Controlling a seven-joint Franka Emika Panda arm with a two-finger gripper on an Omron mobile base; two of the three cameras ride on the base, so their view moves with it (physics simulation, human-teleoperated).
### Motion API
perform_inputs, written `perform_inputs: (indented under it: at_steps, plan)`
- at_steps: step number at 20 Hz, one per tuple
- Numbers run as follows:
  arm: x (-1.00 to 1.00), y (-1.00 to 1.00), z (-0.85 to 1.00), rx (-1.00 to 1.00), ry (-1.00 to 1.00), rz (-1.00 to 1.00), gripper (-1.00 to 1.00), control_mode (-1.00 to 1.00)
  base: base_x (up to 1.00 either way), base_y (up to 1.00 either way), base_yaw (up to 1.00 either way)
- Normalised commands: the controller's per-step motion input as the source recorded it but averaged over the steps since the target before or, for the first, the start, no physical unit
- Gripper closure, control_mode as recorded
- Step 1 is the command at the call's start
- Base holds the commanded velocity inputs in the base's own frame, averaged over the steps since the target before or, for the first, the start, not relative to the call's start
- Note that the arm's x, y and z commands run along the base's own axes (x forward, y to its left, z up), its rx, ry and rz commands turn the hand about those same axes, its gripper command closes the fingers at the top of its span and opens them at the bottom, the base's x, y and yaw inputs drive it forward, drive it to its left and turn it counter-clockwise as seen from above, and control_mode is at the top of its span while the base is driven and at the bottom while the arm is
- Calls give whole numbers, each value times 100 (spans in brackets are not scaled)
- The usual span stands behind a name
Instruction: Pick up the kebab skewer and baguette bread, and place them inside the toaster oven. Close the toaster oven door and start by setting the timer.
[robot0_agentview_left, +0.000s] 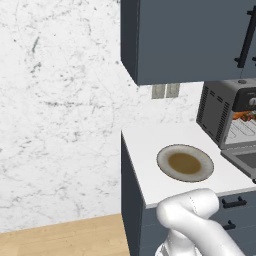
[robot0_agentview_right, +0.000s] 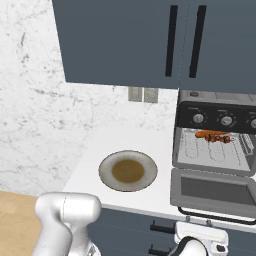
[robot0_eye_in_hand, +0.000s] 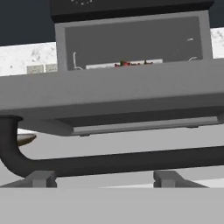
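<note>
Oven at bench right end, door dropped open, flat. Skewer and baguette inside on rack. Plate bare. Tool low before door, handle crosswise just above fingers; fingers apart, gripping nothing. Lift door next.

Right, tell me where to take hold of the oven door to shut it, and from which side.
Take the dark bar handle along the free front edge of the door. The door lies folded down, hinged at the bottom of the oven, so come from below the handle and lift. The end effector sits just under that bar.
</note>
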Motion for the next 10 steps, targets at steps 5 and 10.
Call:
perform_inputs:
  at_steps: [5,10]
  plan:
    - [23,-10,-18,0,0,0,-100,-100,0,0,0]
    - [16,-1,-9,0,0,-2,-100,-100,0,0,0]
